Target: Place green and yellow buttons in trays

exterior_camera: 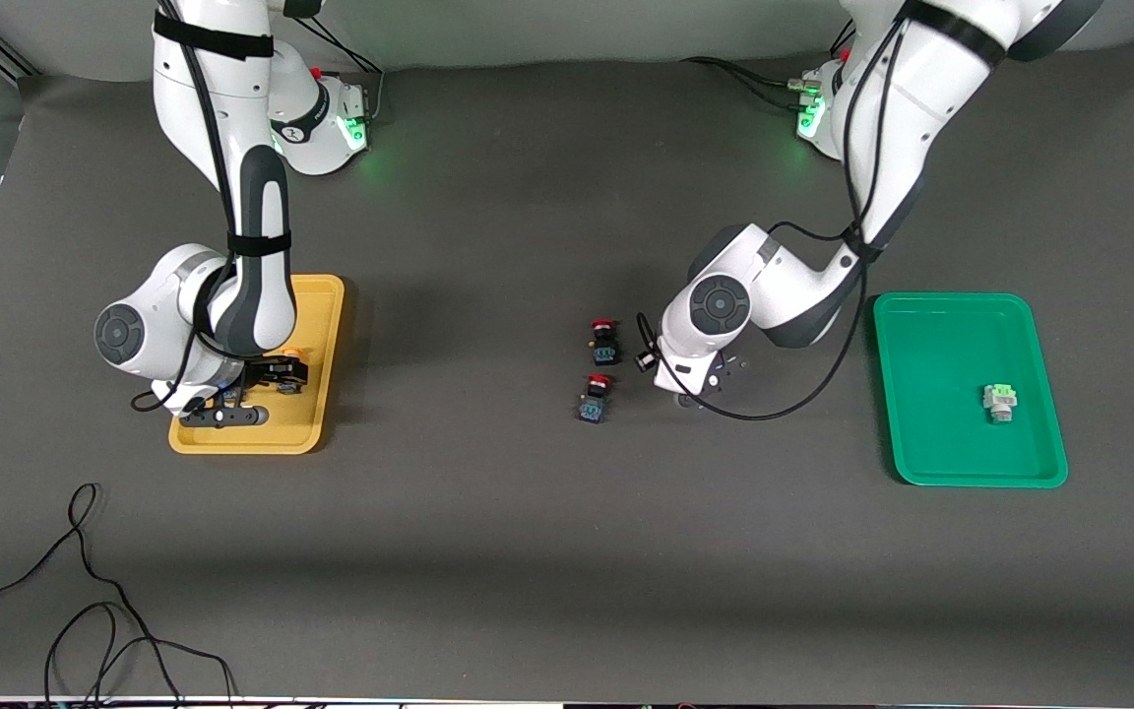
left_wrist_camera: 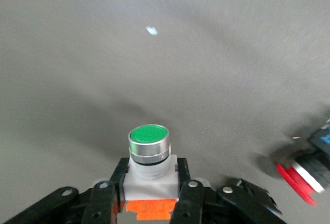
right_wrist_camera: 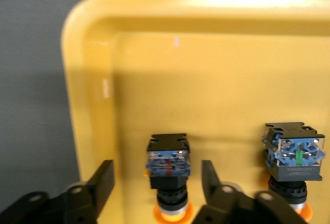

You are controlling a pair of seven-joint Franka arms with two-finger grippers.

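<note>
Front view: the left tool (exterior_camera: 690,394) sits low on the counter (exterior_camera: 488,551) beside two red buttons (exterior_camera: 604,340), hidden under its wrist. Left wrist view shows it clamped on a green button (left_wrist_camera: 148,144). Another green button (exterior_camera: 1000,400) lies in the green tray (exterior_camera: 931,325). The right tool (right_wrist_camera: 154,180), fingers apart, straddles a yellow button (right_wrist_camera: 168,170) in the yellow tray (right_wrist_camera: 93,79); a second yellow button (right_wrist_camera: 294,157) stands beside, caps cropped.

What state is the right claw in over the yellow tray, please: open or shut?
Open: the right claw sits low in the yellow tray, fingers apart on either side of a yellow button, with gaps showing.
</note>
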